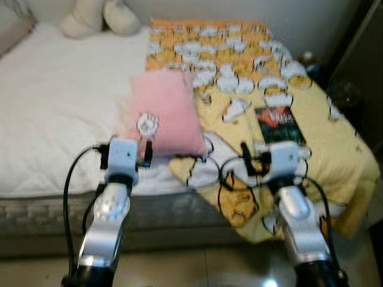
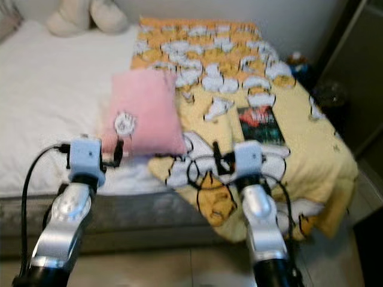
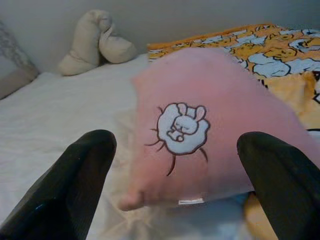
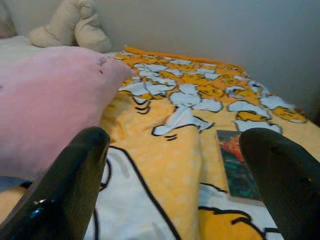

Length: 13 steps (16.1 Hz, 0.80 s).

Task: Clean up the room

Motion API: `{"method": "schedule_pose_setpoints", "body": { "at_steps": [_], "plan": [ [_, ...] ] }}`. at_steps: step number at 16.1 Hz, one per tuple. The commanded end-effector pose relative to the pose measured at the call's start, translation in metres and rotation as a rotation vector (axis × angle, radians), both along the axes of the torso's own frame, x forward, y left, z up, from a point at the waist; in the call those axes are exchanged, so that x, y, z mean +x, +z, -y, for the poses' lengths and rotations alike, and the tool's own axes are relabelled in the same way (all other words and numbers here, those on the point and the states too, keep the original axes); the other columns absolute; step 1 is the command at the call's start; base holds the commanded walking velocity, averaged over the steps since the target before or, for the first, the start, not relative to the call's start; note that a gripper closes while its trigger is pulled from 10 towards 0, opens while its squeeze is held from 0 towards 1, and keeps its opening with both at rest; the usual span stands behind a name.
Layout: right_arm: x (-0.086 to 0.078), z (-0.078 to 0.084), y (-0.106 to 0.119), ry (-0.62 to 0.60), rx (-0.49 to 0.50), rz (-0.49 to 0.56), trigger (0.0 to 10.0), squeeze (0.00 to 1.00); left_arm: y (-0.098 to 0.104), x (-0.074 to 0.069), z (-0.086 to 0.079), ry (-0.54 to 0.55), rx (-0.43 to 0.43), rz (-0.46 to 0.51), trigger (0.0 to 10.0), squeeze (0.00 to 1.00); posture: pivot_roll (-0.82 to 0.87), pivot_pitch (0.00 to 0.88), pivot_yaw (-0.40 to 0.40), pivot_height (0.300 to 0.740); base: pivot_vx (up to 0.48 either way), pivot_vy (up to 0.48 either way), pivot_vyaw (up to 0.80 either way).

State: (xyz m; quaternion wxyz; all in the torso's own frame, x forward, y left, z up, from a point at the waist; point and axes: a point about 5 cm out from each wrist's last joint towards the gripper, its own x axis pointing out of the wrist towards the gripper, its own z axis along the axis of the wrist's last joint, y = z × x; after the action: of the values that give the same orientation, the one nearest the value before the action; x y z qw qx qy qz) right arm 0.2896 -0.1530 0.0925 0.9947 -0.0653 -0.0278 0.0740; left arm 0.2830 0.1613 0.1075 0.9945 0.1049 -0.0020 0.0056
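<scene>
Head stereo pair looking forward and down over both silver arms onto a white-sheeted bed [image 1: 54, 113]. Wrist views low and close, facing across it, both sharing the soft pink square pillow [image 3: 210, 125] and yellow cartoon-print blanket [image 4: 170, 165].

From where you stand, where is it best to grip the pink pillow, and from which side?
Probably its near bottom edge, approached straight ahead by the open left gripper. The pink pillow lies flat with that soft edge facing the fingers, already straddled.

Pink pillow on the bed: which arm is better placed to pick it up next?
Left. The left gripper is open, facing the pink pillow squarely. The right gripper faces the yellow blanket and a book.
</scene>
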Motion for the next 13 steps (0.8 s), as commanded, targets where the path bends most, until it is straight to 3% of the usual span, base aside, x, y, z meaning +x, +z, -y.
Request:
{"method": "schedule_pose_setpoints", "body": {
  "at_steps": [1, 9, 13],
  "plan": [
    [0.0030, -0.0044, 0.0042, 0.012, 0.004, 0.025, 10.0, 0.00, 0.0126, 0.0051, -0.0032, -0.002, -0.001, 0.051, 10.0, 0.00, -0.07, 0.000, 0.012, 0.740, 0.480, 0.000, 0.00],
    [0.0059, -0.0056, 0.0041, 0.017, 0.016, 0.025, 10.0, 0.00, 0.0184, 0.0092, -0.0072, 0.022, -0.017, 0.076, 10.0, 0.00, -0.07, 0.000, 0.019, 0.740, 0.465, 0.000, 0.00],
    [0.0074, -0.0050, 0.0047, 0.018, 0.029, 0.020, 10.0, 0.00, 0.0206, 0.0072, -0.0073, 0.017, -0.061, 0.080, 10.0, 0.00, -0.07, 0.000, 0.017, 0.740, 0.086, 0.439, 0.00]
  ]
}}
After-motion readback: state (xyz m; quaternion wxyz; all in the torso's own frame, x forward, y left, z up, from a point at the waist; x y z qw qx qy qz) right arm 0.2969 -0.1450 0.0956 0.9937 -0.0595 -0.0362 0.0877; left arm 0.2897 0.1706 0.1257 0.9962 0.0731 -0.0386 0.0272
